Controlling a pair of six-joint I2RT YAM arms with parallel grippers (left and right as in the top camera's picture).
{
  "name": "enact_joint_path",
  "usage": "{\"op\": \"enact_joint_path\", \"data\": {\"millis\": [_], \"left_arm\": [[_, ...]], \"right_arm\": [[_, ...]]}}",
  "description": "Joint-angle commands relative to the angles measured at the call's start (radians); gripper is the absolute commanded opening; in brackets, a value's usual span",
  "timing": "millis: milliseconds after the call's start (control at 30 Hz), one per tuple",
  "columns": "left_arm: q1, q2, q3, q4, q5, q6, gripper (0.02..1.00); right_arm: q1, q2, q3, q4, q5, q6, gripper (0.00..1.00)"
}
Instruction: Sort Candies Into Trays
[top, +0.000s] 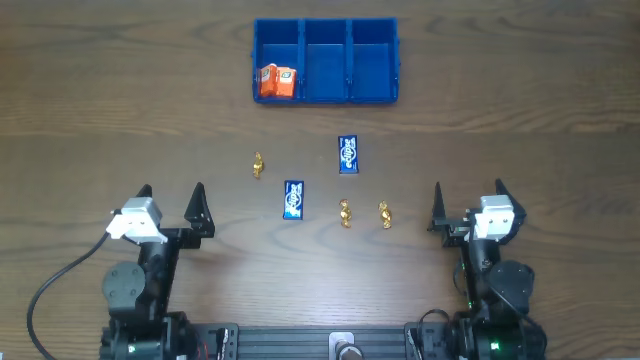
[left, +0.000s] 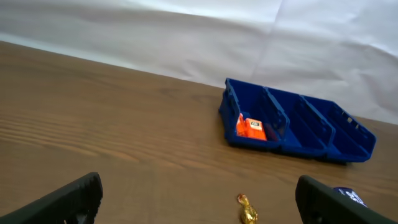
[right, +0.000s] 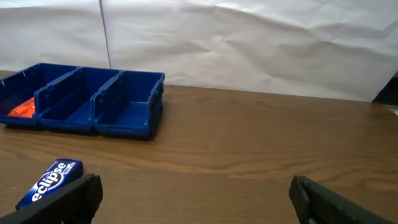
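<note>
The left end effector (top: 171, 190) and right end effector (top: 469, 188) stood wide open, empty. On the bench (top: 120, 100), the far blue pack (top: 348, 154) and near blue pack (top: 293, 199) lay with long axes twelve-to-six; orange candies (top: 277, 82) sat in the tray's (top: 325, 20) nine-o'clock compartment

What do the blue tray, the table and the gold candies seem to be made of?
The tray looks like moulded plastic, smooth and slightly glossy: thin, even blue walls and dividers. The table is wood or wood-look laminate, matte, with brown grain lines. The gold candies seem wrapped in shiny foil, twisted at the ends; the inside is hidden.
</note>
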Motion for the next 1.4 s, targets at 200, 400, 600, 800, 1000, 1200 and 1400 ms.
{"op": "enact_joint_path", "data": {"millis": [200,400,600,800,1000,1200,1400], "left_arm": [[0.002,-0.006,-0.018,-0.037,0.018,0.029,0.998],[0.002,-0.006,-0.018,-0.037,0.018,0.029,0.998],[0.002,-0.006,-0.018,-0.037,0.018,0.029,0.998],[0.002,-0.006,-0.018,-0.037,0.018,0.029,0.996],[0.002,-0.006,-0.018,-0.037,0.018,0.029,0.998],[0.002,-0.006,-0.018,-0.037,0.018,0.029,0.996],[0.002,-0.006,-0.018,-0.037,0.018,0.029,0.998]], "right_arm": [[0.004,-0.005,-0.003,-0.005,0.002,-0.012,0.998],[0.004,-0.005,-0.003,0.043,0.003,-0.016,0.998],[0.004,-0.005,-0.003,0.132,0.002,-0.015,0.998],[0.004,-0.003,0.003,0.245,0.036,0.125,0.998],[0.006,0.196,0.219,0.07,-0.089,0.256,0.998],[0.052,0.562,0.551,-0.192,-0.146,0.281,0.998],[0.34,0.971,0.85,-0.369,-0.084,0.362,0.998]]}}
